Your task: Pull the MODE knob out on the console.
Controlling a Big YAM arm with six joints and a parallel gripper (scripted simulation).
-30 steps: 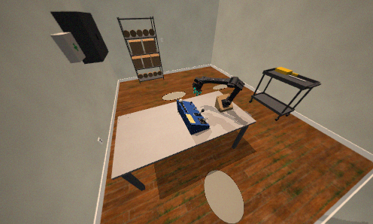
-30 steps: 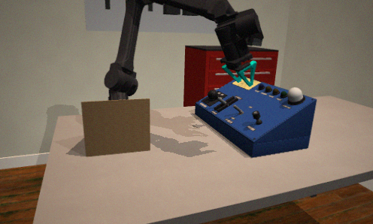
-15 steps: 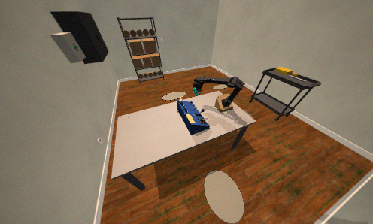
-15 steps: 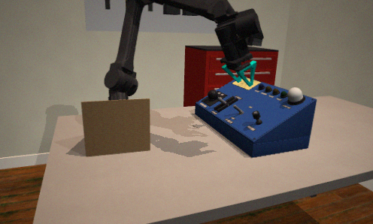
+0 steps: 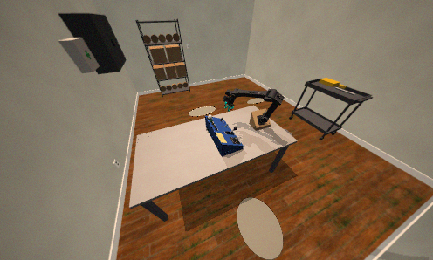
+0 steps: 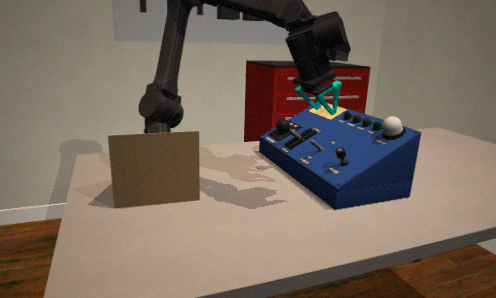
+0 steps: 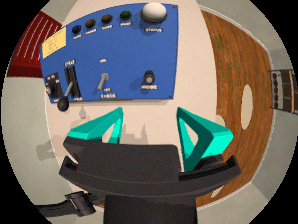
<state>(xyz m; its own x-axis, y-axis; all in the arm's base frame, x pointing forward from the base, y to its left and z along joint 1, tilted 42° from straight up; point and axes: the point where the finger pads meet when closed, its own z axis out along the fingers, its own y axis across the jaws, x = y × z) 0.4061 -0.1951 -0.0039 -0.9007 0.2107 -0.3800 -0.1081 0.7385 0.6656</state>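
The blue sloped console (image 6: 338,159) stands on the table, also in the overview (image 5: 223,135) and the wrist view (image 7: 109,52). On its face are a white ball knob (image 6: 393,126) (image 7: 153,11), a small black knob (image 6: 341,153) (image 7: 149,80), a black-topped lever (image 6: 283,125), a grey toggle (image 6: 316,146), a slider and a row of dark buttons (image 6: 362,120). The label under the small black knob reads MODE. My gripper (image 6: 326,106) (image 7: 149,111) (image 5: 227,105) with teal fingers is open and empty. It hovers near the console's white-ball end, touching nothing.
A brown cardboard box (image 6: 154,168) stands on the table by the arm's base, left of the console. A red tool cabinet (image 6: 304,95) stands behind the table. A black cart (image 5: 331,105) and a wire shelf (image 5: 164,57) stand well away.
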